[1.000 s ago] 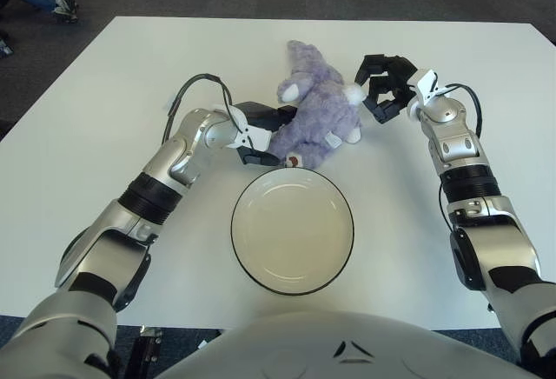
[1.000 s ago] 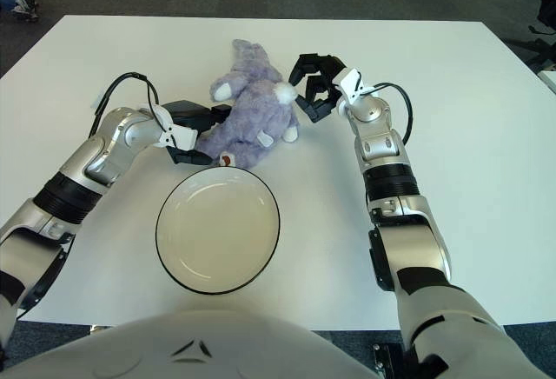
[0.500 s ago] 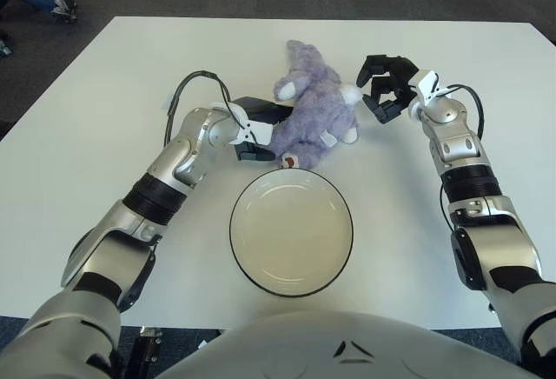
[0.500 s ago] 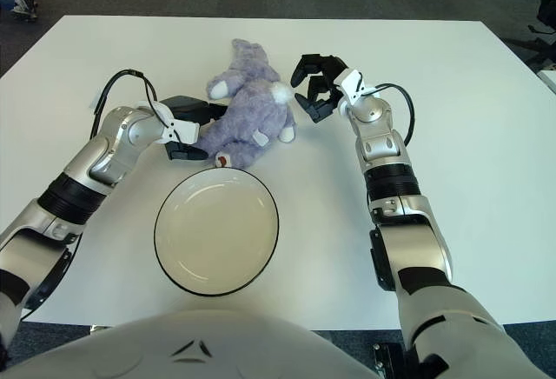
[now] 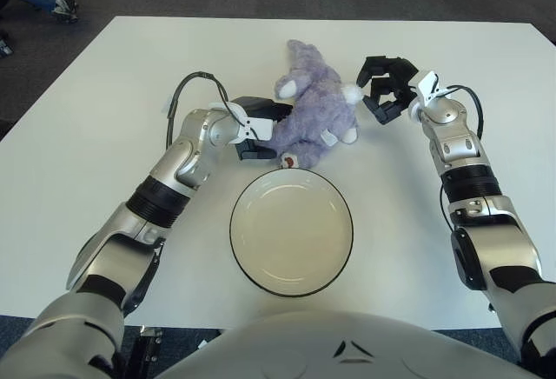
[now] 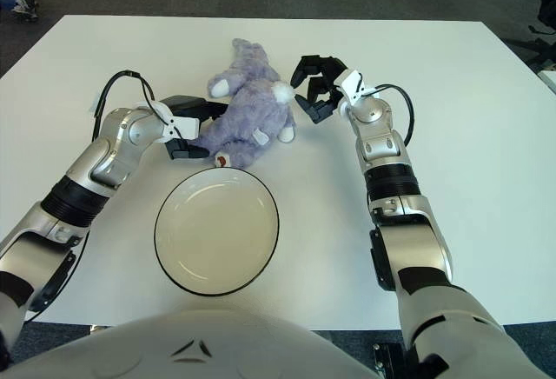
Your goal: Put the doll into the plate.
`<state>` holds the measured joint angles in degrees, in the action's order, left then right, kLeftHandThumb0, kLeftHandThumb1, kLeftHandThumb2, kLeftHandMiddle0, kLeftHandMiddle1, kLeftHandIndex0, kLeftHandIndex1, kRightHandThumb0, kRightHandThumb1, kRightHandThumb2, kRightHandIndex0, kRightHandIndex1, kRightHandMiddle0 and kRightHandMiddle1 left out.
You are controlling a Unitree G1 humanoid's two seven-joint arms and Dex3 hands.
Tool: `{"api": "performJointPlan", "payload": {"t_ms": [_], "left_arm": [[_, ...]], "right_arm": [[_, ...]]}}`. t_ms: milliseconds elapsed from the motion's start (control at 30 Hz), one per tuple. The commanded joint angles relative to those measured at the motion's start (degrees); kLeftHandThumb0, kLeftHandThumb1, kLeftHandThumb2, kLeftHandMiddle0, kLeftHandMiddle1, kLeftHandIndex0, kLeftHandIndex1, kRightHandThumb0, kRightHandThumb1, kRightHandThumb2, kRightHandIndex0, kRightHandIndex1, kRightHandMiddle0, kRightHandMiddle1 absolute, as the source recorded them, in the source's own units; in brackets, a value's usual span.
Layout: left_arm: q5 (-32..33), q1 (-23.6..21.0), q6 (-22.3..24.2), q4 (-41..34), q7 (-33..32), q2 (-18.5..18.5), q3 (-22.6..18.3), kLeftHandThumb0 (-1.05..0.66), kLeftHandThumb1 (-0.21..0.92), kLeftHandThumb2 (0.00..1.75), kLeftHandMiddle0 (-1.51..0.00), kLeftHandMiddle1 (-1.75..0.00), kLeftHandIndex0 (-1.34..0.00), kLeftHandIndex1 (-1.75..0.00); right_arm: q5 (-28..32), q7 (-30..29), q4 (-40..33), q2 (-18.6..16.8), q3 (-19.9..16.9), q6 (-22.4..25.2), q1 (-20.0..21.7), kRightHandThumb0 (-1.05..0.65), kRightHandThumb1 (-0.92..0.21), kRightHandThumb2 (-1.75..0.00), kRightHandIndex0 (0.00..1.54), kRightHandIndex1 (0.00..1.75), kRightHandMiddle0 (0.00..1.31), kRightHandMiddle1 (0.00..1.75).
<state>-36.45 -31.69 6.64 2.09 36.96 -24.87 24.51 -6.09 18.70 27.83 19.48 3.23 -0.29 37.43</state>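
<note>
Left eye view: the fluffy lavender plush doll (image 5: 314, 109) is lying on the white table (image 5: 104, 92), just off the 12 o'clock edge of the round cream plate with the black rim (image 5: 291, 231). So nothing's in the plate yet. The left hand (image 5: 258, 129) is pressing in at the doll's 9 o'clock side; can't tell if it's really gripping.

Right eye view: the right hand (image 6: 314, 85) is sitting at the doll's 3 o'clock, fingers curled but loose, holding nothing. I can't say whether the grab is made; lift and drop are still to do.
</note>
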Motion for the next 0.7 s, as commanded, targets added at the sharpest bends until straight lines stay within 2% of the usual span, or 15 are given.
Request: {"api": "performJointPlan", "payload": {"t_ms": [0, 67, 200, 400, 467, 600, 667], "left_arm": [[0.16, 0.51, 1.00, -0.83, -1.21, 0.06, -1.04, -0.01, 0.27, 1.29, -0.60, -1.60, -0.60, -1.65], [0.54, 0.47, 0.99, -0.59, -1.69, 0.08, -1.56, -0.01, 0.26, 1.31, -0.60, -1.62, -0.60, -1.65], [1.13, 0.35, 0.13, 0.17, -2.88, -0.20, -2.33, -0.01, 0.23, 1.31, -0.66, -1.44, -0.65, -1.73], [0.52, -0.14, -1.98, 1.59, -4.90, -1.10, -2.52, -0.01, 0.21, 1.32, -0.67, -1.40, -0.67, -1.74], [0.23, -0.57, -3.13, 2.53, -6.01, -1.71, -2.80, -0.01, 0.18, 1.37, -0.70, -1.42, -0.68, -1.74], [0.28, -1.52, -5.07, 4.89, -8.11, -2.65, -3.68, -0.01, 0.03, 1.58, -0.81, -1.65, -0.69, -1.66], [0.88, -2.28, -6.35, 6.86, -8.90, -3.28, -4.38, -0.01, 0.00, 1.62, -0.84, -1.70, -0.70, -1.64]], "right_arm": [[0.31, 0.29, 0.53, 0.64, -0.58, -0.50, 0.97, -0.01, -0.07, -1.51, 0.80, 1.75, 0.72, 1.45], [0.39, 0.42, 0.76, 0.67, -0.60, -0.60, 1.03, -0.01, -0.07, -1.51, 0.80, 1.75, 0.72, 1.46], [0.35, 0.37, 1.03, 0.71, -0.59, -0.75, 1.09, -0.01, -0.07, -1.50, 0.79, 1.75, 0.73, 1.45], [-0.18, -0.01, 1.20, 0.95, -0.41, -1.03, 1.01, -0.01, -0.07, -1.50, 0.79, 1.75, 0.73, 1.45], [-0.37, -0.19, 1.25, 1.03, -0.37, -1.17, 0.98, -0.01, -0.07, -1.50, 0.78, 1.75, 0.72, 1.45], [-0.72, -0.49, 1.41, 1.25, -0.33, -1.55, 0.87, -0.01, -0.08, -1.50, 0.78, 1.75, 0.71, 1.47], [-0.78, -0.56, 1.41, 1.36, -0.35, -1.58, 0.81, -0.01, -0.08, -1.50, 0.78, 1.75, 0.70, 1.47]]}}
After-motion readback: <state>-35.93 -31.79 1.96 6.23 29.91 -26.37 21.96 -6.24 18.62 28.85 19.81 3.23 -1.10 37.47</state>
